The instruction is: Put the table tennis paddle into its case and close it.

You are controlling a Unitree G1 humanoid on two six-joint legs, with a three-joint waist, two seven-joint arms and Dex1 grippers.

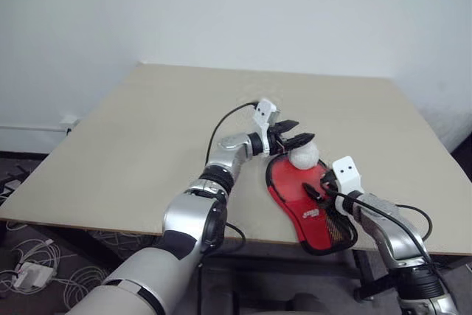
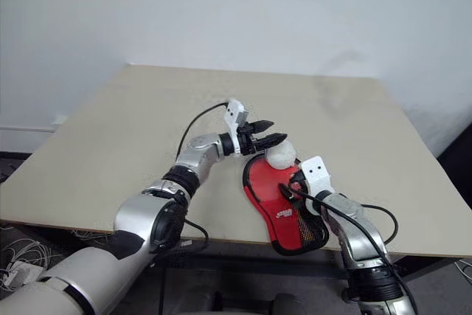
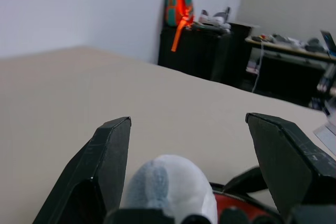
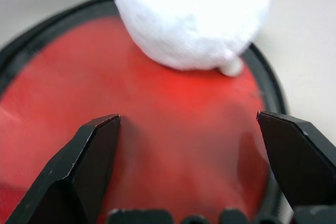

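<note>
Seen from the head cameras: red case (image 1: 306,204) lying flat near the table's (image 1: 147,130) front edge, black zip rim all round, mesh end toward the robot, a whitish ball-like lump (image 1: 303,156) resting on its far end. Left gripper (image 1: 293,139) level just above that lump, fingers spread, holding nothing. Right gripper (image 1: 318,186) over the case's middle, fingers apart, empty. Paddle itself not separately visible; probably inside, so likely the closing step. From the left wrist: wide black fingers (image 3: 107,161) flanking the white lump, bare table beyond. From the right wrist: fingers (image 4: 89,156) wide over red fabric. Next, probably: find the zip pull, pinch it, steady the case with the other gripper.
</note>
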